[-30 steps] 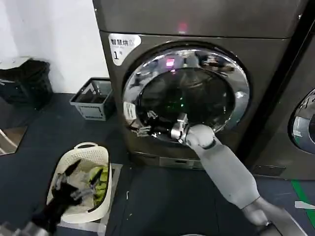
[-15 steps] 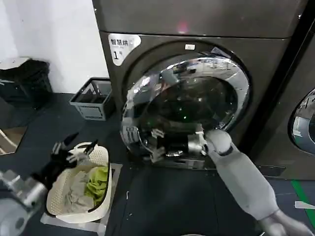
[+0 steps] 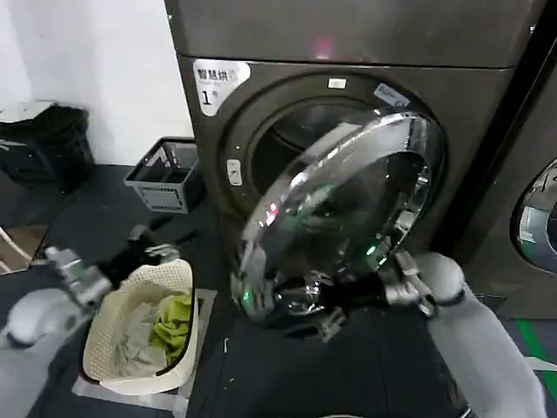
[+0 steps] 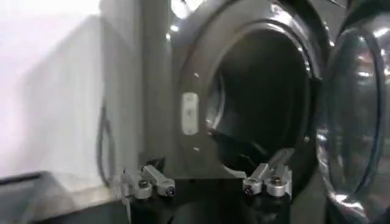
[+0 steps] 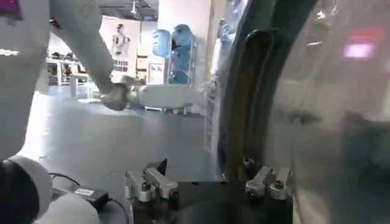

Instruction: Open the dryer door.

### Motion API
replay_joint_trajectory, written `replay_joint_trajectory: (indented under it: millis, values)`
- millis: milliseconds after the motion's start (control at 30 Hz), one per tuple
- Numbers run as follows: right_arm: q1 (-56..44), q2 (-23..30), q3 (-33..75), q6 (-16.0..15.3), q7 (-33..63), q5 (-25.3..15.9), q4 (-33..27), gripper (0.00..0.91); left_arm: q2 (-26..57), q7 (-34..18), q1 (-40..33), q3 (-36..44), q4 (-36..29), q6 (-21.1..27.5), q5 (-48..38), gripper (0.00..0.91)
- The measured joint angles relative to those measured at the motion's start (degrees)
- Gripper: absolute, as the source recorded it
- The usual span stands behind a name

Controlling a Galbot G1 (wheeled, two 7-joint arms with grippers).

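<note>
**Chrome door halfway out, right arm doing the pulling**

Chrome rim of the dryer door (image 3: 344,218) is swung well off the front of the dryer (image 3: 348,87) now, hinged on the robot's right side, with the free edge sticking out toward the robot's lower left. You can see the dark drum opening (image 3: 287,144) behind it, so I'd call this roughly half open, not done yet.

What matters for the next bit: the right gripper (image 3: 326,318) sits at the bottom edge of the door, with the door rising above it and to its left. From the right wrist camera the door's inner rim (image 5: 256,97) runs upright just beside the fingers (image 5: 268,181), which stand spread apart with nothing pinched between them, so it looks more like hooking or pushing than clamping. My guess is the door needs to keep sweeping outward around that right-hand hinge, and the right arm is clearly the closer one for that.

The left gripper (image 3: 148,248) hangs off to the left above the laundry basket (image 3: 113,366), fingers also spread and empty, pointing at the drum opening (image 4: 262,103) from a little way off.

Floor is dark, white wall on the left, a grey crate (image 3: 165,174) by the wall, and the neighbouring machine (image 3: 535,218) at the right edge. Enough swing room with that basket off to the left.
</note>
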Motion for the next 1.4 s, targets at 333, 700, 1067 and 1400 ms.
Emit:
replay_joint_trajectory:
  millis: [333, 700, 1067, 1400]
  values:
    - [-17.47, 3.79, 34.05, 0.25, 0.06, -0.37, 4.62, 0.907, -6.28, 2.82, -23.83, 24.98, 9.60, 0.53, -1.70, 0.907]
    - [-28.12, 10.84, 61.37, -5.40, 27.38, 3.28, 9.09, 0.907, -12.34, 8.99, -34.92, 39.54, 9.09, 0.56, -1.67, 0.907]
    - [-31.42, 10.25, 72.81, -7.68, 60.31, -1.71, 12.94, 0.907, -15.47, 6.31, -41.52, 52.83, 7.03, -4.38, -9.83, 0.907]
    - [-35.75, 7.11, 87.18, -12.55, 71.31, -5.73, 11.50, 0.907, -21.43, 3.47, -45.60, 60.53, 9.58, -6.07, -10.47, 0.907]
